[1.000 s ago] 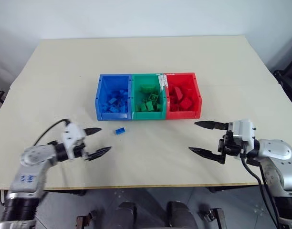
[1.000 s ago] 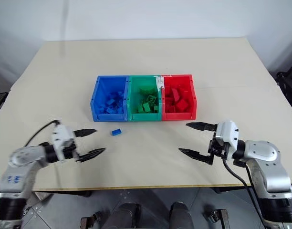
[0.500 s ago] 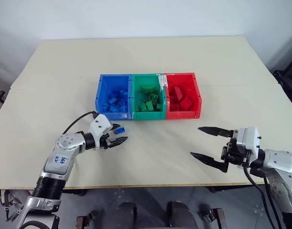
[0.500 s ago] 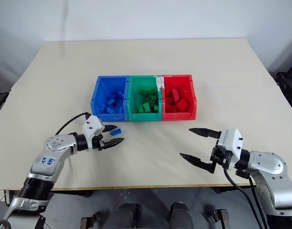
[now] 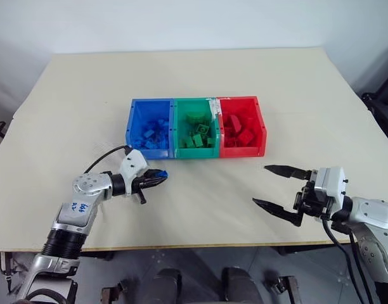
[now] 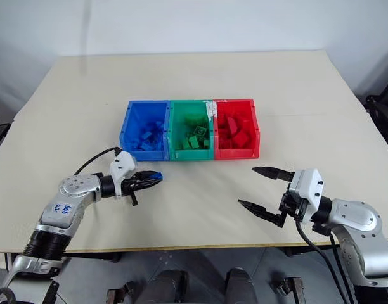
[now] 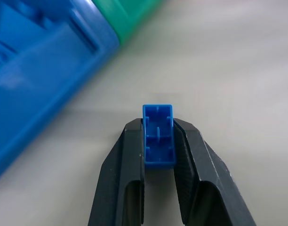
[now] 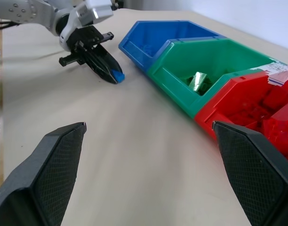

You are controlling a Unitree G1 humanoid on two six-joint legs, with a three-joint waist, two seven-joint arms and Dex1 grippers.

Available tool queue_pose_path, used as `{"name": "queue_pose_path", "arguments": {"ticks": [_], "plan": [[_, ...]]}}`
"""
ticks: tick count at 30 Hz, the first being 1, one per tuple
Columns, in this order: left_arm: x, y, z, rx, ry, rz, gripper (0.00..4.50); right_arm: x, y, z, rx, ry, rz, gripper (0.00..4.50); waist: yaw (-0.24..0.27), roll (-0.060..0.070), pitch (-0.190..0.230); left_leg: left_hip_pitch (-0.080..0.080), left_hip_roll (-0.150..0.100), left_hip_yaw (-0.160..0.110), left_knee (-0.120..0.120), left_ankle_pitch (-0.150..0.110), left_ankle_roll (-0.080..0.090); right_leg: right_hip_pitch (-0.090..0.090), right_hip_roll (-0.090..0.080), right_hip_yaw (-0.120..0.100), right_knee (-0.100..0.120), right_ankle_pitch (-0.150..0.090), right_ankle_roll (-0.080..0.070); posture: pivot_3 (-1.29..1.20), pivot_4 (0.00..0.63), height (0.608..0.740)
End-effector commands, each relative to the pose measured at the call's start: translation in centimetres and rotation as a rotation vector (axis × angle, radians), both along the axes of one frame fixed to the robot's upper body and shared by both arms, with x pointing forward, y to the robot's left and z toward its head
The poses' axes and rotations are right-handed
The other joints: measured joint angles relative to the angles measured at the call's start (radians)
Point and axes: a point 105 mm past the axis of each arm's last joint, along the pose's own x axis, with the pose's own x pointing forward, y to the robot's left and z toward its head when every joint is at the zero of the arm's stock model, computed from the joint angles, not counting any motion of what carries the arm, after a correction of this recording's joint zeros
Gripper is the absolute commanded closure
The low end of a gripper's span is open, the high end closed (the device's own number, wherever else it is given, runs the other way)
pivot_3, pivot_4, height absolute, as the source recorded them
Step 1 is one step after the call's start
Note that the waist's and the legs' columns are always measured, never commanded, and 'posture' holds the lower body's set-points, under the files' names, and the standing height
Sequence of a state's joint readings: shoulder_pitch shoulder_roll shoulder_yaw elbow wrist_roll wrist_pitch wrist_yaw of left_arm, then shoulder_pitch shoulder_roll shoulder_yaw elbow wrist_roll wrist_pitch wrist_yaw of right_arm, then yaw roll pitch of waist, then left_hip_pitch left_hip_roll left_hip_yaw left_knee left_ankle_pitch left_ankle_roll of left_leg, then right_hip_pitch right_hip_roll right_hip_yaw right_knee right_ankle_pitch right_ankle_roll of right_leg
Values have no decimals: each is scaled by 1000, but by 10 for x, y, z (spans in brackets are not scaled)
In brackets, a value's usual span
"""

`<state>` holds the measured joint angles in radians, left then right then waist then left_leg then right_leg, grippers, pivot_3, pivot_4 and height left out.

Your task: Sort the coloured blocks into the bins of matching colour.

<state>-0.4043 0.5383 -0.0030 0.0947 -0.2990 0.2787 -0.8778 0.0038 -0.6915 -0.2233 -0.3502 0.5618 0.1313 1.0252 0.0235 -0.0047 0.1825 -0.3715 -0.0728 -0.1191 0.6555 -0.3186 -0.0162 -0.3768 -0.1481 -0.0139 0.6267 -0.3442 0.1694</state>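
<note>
You are looking at a pale beige bench (image 5: 295, 88) with three joined open-top plastic bins sitting in a row near its middle: a blue bin (image 5: 135, 120) on the left, a green bin (image 5: 195, 104) in the centre and a red bin (image 5: 260, 120) on the right. Each bin is holding a heap of small studded bricks of its own colour.

Your left gripper (image 5: 157, 178) is sitting just on the near side of the blue bin, close to that bin's near right corner, pointing roughly towards the right. Its jaws are pinched tight on a small narrow blue studded plastic brick (image 7: 158, 136). In the left wrist view the brick is sitting squarely between the two black fingers (image 7: 130, 160), with its far end poking out past their tips. You cannot tell whether the brick is resting on the bench or riding just above it.

Your right gripper (image 5: 279, 188) is hovering over the bench at the near right, well apart from the bins and on the near side of the red one. Its jaws are standing wide apart with nothing between them, pointing left towards the middle of the bench.
</note>
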Motion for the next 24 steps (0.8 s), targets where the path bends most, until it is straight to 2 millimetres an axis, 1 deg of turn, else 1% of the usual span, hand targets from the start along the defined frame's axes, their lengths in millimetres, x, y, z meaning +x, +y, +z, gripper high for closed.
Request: {"name": "queue_pose_path", "arguments": {"ticks": [1, 3, 5, 8, 9, 13, 14, 17, 20, 21, 22, 24], "plan": [[9, 10, 66, -204, -167, 55, 4031, 0, -1, 26, 75, -103, -45, 0, 2, 0, 0, 0, 0, -1, 0, 0, 0, 0, 0, -1, 0, 0, 0, 0, 150, 740], [21, 19, 83, -247, -214, 140, 4031, 2, -2, 30, 104, -121, -75, 0, 1, 0, 0, -1, 0, -1, 1, 0, 0, 0, 0, -1, 0, 0, 0, 0, 150, 740], [35, 24, 92, -264, -222, 219, 4031, 4, -3, 30, 119, -123, -97, 0, 0, 0, 0, -1, -1, -1, 1, 0, 0, 0, 0, -1, 0, 0, 0, 0, 150, 740], [51, 21, 93, -232, -213, 269, 4031, 7, -2, 28, 116, -126, -107, 0, 0, 0, 0, -1, -2, -1, 2, 0, 0, 0, 0, -1, 1, 0, 0, 0, 150, 740], [54, 18, 90, -212, -202, 270, 4031, 8, -1, 27, 118, -128, -108, 0, 0, 0, 0, -1, -2, -1, 1, 0, 0, 0, 0, -1, 1, 0, 1, 0, 150, 740], [63, 15, 85, -182, -177, 268, 4031, 10, 1, 27, 117, -131, -108, 0, -3, 0, 0, -1, -2, -1, 1, 0, 0, 0, 0, -1, 1, 0, 0, 0, 150, 740], [64, 14, 83, -176, -165, 261, 3314, 11, 2, 27, 116, -134, -107, 0, -4, 0, 0, -1, -2, -1, 1, 0, 0, 0, 1, -1, 1, 0, 0, 0, 150, 740], [60, 17, 85, -176, -178, 246, 2449, 12, 3, 27, 114, -138, -101, 0, -7, 0, 0, -1, -2, -1, 0, 0, 0, 0, 1, -1, 1, 0, 0, 0, 150, 740], [43, 38, 83, -132, -216, 203, 1529, 12, 5, 25, 102, -139, -77, 0, -19, 0, 0, -1, -2, -1, 0, 0, 0, 0, 1, -1, 1, 0, 0, 0, 150, 740], [39, 49, 80, -116, -218, 212, 1252, 12, 5, 25, 99, -137, -69, 0, -25, 0, 0, -1, -1, 0, -1, 0, 0, 0, 1, -1, 1, 0, 0, 0, 150, 740], [37, 61, 78, -116, -211, 239, 1252, 13, 4, 24, 96, -135, -65, 0, -29, 0, 0, 0, -1, 0, -3, 0, 0, 0, 1, -1, 2, 0, 0, 0, 150, 740], [32, 79, 75, -106, -210, 265, 1252, 15, 3, 23, 87, -130, -53, 0, -29, 0, 0, 0, -1, 0, -3, 0, 0, 0, 1, -1, 1, 0, 0, 0, 150, 740]]}}
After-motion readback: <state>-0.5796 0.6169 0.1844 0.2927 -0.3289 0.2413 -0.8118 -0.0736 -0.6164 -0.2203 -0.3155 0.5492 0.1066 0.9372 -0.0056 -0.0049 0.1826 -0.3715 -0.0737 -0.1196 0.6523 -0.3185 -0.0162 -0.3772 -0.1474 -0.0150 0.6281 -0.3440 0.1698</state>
